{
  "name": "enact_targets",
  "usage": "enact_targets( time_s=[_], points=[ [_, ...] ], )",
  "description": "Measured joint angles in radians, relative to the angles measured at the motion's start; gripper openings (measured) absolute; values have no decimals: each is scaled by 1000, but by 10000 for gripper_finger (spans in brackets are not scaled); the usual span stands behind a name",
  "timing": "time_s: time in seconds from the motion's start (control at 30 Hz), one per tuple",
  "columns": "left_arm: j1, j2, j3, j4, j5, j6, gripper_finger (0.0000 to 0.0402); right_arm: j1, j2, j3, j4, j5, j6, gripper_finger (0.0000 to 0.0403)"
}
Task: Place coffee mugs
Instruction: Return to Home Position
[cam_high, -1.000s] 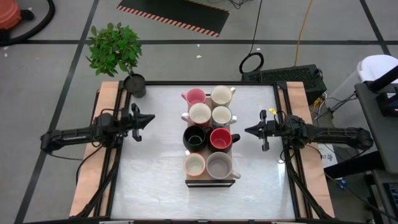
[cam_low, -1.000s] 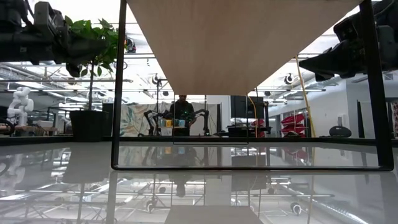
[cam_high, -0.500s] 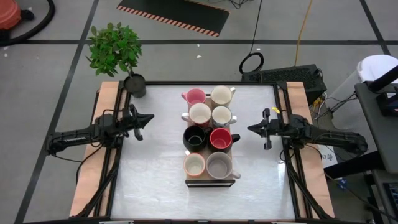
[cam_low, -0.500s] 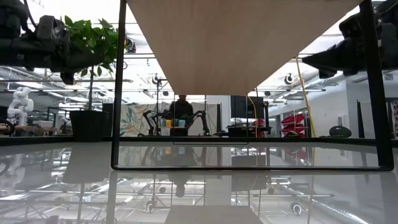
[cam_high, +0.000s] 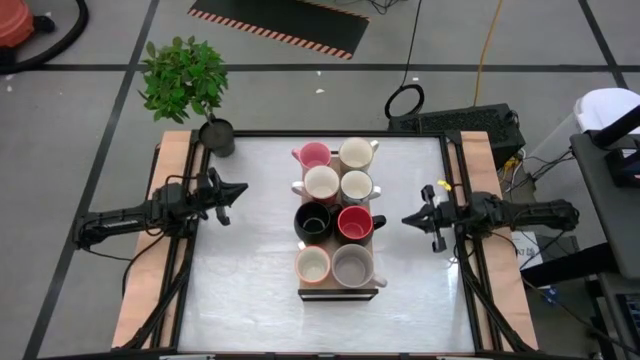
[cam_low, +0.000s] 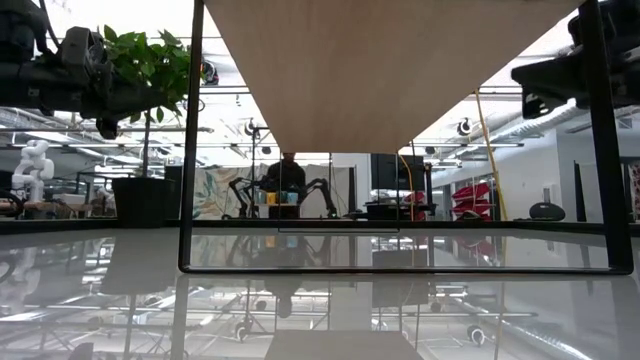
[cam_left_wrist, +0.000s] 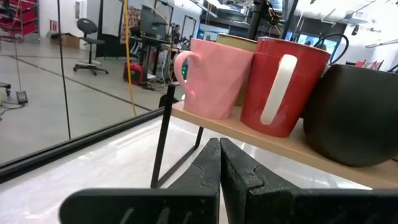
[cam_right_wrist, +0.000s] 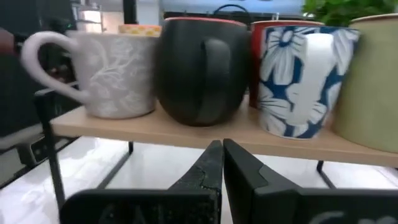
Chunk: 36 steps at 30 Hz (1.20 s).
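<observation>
Several coffee mugs stand in two rows on a wooden rack (cam_high: 340, 292) at the table's middle. From above I see a pink mug (cam_high: 313, 155), a black one (cam_high: 312, 221), one with a red inside (cam_high: 354, 222), a grey one (cam_high: 352, 265) and cream ones (cam_high: 321, 183). My left gripper (cam_high: 243, 189) is shut, level, left of the rack, facing the pink mug (cam_left_wrist: 214, 78). My right gripper (cam_high: 406, 218) is shut, level, right of the rack, facing a dark mug (cam_right_wrist: 202, 68). Neither touches anything.
A potted plant (cam_high: 185, 80) stands at the table's far left corner, its dark pot (cam_high: 217, 136) behind my left arm. The rack stands on thin black legs (cam_low: 187, 150). Bare table (cam_high: 250, 290) lies on both sides of the rack. A person (cam_low: 287, 180) sits far off in the room.
My right gripper has drawn back a little toward the table's right edge and swung toward the near edge, staying shut. The mugs and the rack have kept still.
</observation>
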Motion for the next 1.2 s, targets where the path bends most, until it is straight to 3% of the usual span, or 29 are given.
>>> enact_targets(
  time_s=[0.3, 0.67, 1.2],
  points=[
    [0, 0, 0, 0, 0, 1, 1, 36, 2, 0, -15, 67, -21, 0],
    [0, 0, 0, 25, 27, 8, 1, 36, 5, 0, -17, 46, -70, 0],
    [-4, 0, 0, 37, 238, 57, 1, 36, 5, 0, 25, 48, -83, 0]
  ],
)
